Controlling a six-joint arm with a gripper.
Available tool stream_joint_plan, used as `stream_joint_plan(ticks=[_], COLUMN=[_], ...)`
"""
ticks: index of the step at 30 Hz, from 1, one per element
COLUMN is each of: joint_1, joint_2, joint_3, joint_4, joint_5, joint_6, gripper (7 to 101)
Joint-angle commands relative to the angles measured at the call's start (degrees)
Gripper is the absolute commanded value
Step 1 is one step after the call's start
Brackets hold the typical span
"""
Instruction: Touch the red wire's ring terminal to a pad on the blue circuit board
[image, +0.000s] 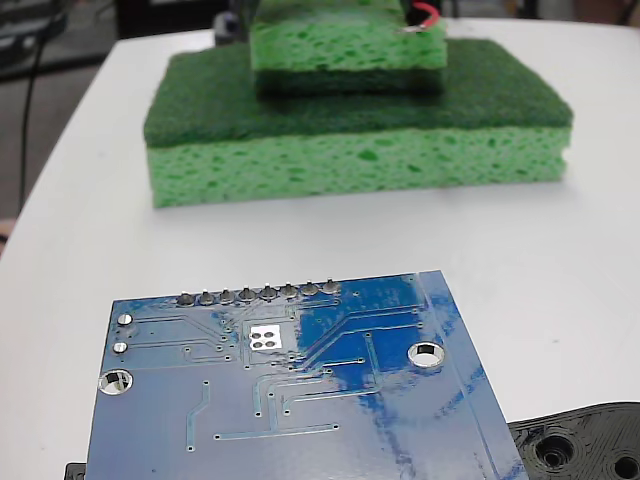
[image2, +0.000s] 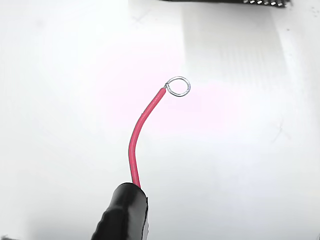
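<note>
Where the fixed view looks across a white table (image: 90, 200), two stacked green sponges (image: 350, 130), porous with darker scrubbing layers, stand behind the blue circuit board (image: 300, 400) up front, with the red wire (image: 425, 15) showing in front of the upper one's top right. The glossy board carries a square silver pad (image: 266, 337); a black plastic part (image: 580, 445) lies beside it. In the wrist view, the wire curves from a black sleeve (image2: 122, 215) to its ring terminal (image2: 178, 86) above bare table. Whether the gripper's jaws are apart or together cannot be told.
</note>
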Motion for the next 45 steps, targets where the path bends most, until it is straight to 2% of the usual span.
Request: stream_joint_plan(ticks=[1,11,45], joint_1=[-1.1,-3.4,-3.8], joint_2=[0.3,0.3,0.3], joint_3=[0.4,1.2,1.3], joint_4=[-0.4,-0.5,-0.5], joint_5=[2.4,4.6,5.8], joint_6=[0.2,0.3,0.9], gripper=[100.3,100.3,100.3])
